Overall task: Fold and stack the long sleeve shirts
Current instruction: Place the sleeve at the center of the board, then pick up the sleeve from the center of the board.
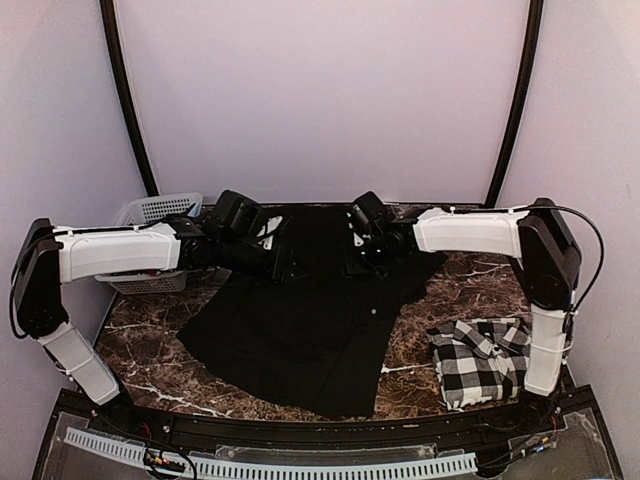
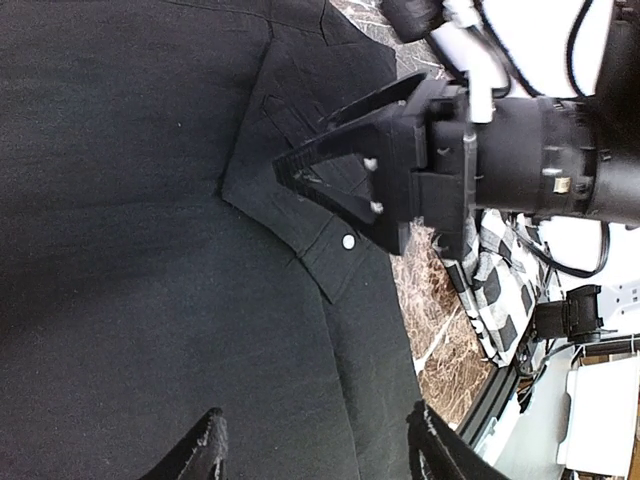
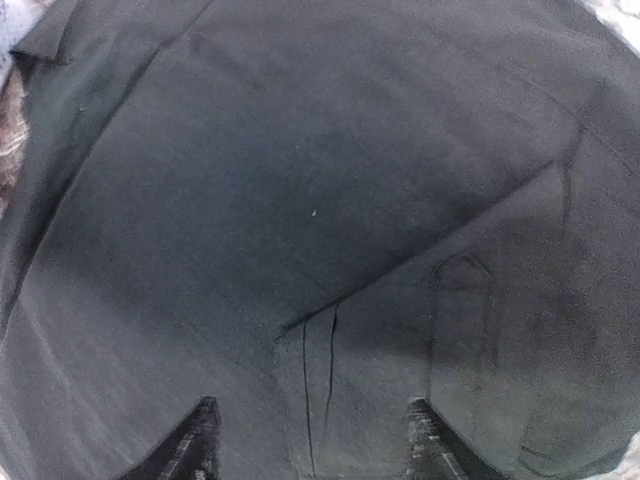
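The plain black shirt (image 1: pixel 300 330) lies spread across the middle of the marble table (image 1: pixel 140 345). It fills the left wrist view (image 2: pixel 120 200) and the right wrist view (image 3: pixel 300 150). My left gripper (image 1: pixel 285 266) is open and empty well above the shirt's far left part (image 2: pixel 315 445). My right gripper (image 1: pixel 358 256) is open and empty over the far right part (image 3: pixel 310 440), above a cuff with a white button (image 2: pixel 348 241). It also shows in the left wrist view (image 2: pixel 295 170). The checked shirt (image 1: pixel 480 360) lies folded at the front right (image 2: pixel 495 285).
A white lattice basket (image 1: pixel 150 212) stands at the back left, partly under my left arm. Two black curved posts (image 1: pixel 128 110) rise at the back corners. A black frame with a white slotted rail (image 1: pixel 300 465) runs along the near edge.
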Motion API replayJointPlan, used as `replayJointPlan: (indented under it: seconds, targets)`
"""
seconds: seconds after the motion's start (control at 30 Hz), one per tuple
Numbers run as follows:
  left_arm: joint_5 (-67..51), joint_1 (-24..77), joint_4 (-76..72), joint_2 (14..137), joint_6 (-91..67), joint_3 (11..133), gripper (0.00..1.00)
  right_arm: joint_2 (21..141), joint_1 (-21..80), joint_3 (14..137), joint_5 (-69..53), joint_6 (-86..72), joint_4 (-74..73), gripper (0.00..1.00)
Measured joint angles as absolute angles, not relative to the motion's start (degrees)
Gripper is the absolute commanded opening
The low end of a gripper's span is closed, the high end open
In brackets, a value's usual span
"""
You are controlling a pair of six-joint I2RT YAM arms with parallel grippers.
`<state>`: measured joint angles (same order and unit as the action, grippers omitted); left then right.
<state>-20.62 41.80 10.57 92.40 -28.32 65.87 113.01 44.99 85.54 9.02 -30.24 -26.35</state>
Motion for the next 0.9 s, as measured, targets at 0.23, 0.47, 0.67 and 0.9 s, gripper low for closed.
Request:
replayJointPlan:
  seconds: [0.23,0.47,0.67,0.9]
  targets:
    - [-21.9,41.8,8.8,92.2,-28.4,64.8,0.6,96.5,43.3,70.0,6.1,-30.8,-21.9,0.5]
    - [-22.3,41.9,8.2,92.4,-28.3,64.8,0.6,93.9,38.9,54.7,0.4,-32.5,-13.7,0.41]
    - [-22.4,42.0,8.2,92.9,-28.3,64.8,0.6,96.1,38.7,54.1,0.9,-33.4,-12.6,0.41]
    - [-22.4,42.0,8.2,93.5,-28.3,64.8,0.6,98.3,38.8,54.2,2.6,-33.8,-11.9,0.39]
